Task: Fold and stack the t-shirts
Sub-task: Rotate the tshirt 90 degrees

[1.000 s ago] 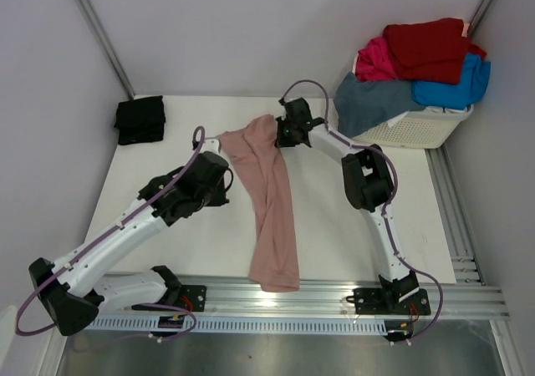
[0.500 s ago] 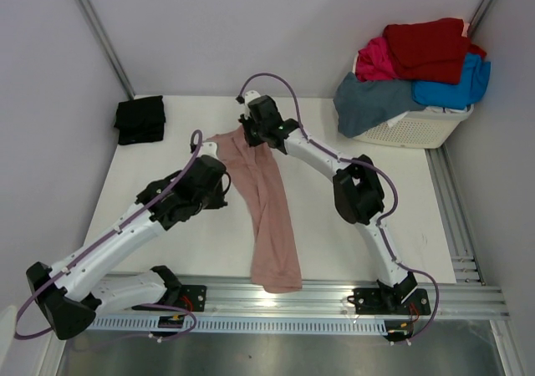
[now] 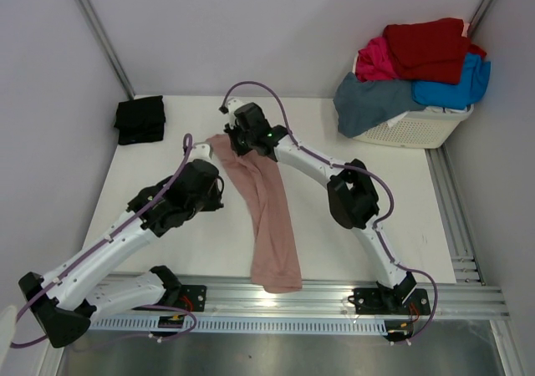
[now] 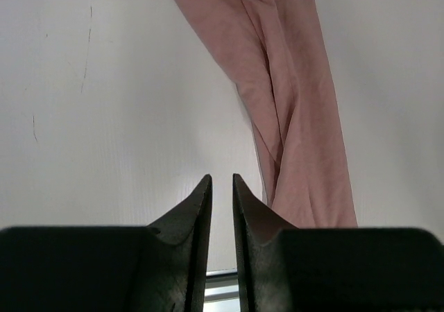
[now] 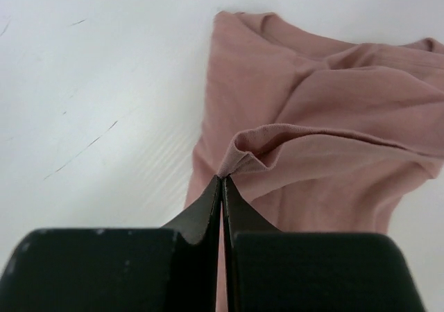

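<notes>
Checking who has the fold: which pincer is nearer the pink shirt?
Right. The right pincer is shut on a fold at the far end of the pink shirt; the left pincer sits just off its left edge, slightly parted, holding nothing.

Pink tee (image 3: pixel 269 209) bunched lengthwise mid-table; black tee (image 3: pixel 140 119) folded far-left.

On my screen the dusty-pink t-shirt (image 3: pixel 269 217) reads as soft, matt knit cloth, creased into long folds. The folded black t-shirt (image 3: pixel 140 119) at far left looks just as matt. The tabletop (image 3: pixel 318 234) is smooth, matt white, and I can see a few hairline scratches on it. The fingers of the left hand (image 4: pixel 220 180) and right hand (image 5: pixel 222 180) look like matt black plastic. The laundry basket (image 3: pixel 422 130) at far right is white slatted plastic, and the near rail (image 3: pixel 322 299) is bright brushed metal.
</notes>
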Controlling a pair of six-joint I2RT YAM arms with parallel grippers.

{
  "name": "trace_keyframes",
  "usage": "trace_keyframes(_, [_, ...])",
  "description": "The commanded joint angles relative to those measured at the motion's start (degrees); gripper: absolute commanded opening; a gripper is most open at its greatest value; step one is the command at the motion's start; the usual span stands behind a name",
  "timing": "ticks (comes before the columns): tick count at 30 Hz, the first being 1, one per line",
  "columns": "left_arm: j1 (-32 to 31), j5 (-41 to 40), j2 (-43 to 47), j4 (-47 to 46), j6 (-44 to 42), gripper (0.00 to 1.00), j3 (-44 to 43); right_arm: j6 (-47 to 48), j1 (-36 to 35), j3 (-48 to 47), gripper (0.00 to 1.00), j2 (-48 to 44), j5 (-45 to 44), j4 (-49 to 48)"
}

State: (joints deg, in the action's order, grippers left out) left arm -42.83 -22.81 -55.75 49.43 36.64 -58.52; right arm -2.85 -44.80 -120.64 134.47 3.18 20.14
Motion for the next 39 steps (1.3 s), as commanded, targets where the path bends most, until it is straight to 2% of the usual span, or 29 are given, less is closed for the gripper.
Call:
trace_keyframes(1, [0.5, -0.9, 1.3, -1.8, 1.4, 0.21, 0.7, 1.3, -1.6, -2.8, 0.0, 0.7, 2.4, 0.2])
trace_keyframes(22, [0.5, -0.1, 3.2, -1.1, 2.6, 0.2, 2.2, -1.0, -3.5, -5.6, 0.0, 6.1, 8.4, 0.2])
trace_keyframes(25, [0.5, 0.0, 3.5, -0.8, 2.9, 0.2, 3.0, -0.9, -4.2, -5.1, 0.13, 6.9, 8.3, 0.9])
trace_keyframes(26, [0.5, 0.1, 3.5, -0.7, 3.0, 0.2, 3.0, -0.6, -4.3, -4.9, 0.24, 6.9, 6.4, 1.0])
trace_keyframes(29, [0.5, 0.3, 4.0, -0.7, 3.2, 0.2, 3.5, -0.2, -4.3, -4.1, 0.37, 6.0, 4.4, 0.7])
trace_keyframes(31, [0.5, 0.4, 4.2, -1.0, 3.3, 0.2, 3.8, 0.1, -4.3, -4.2, 0.4, 4.5, 3.9, 0.3])
trace_keyframes(34, [0.5, 0.6, 4.5, -1.2, 3.3, 0.2, 3.9, 0.9, -4.2, -4.3, 0.5, 2.8, 3.2, -0.5])
trace_keyframes(35, [0.5, 0.6, 4.6, -1.1, 3.3, 0.2, 3.7, 0.9, -3.9, -4.6, 0.57, 2.1, 3.1, -0.3])
trace_keyframes(39, [0.5, -0.3, 6.1, -0.8, 3.3, 0.2, 4.1, -1.6, -1.9, -4.8, 0.63, 0.4, 2.5, -0.2])
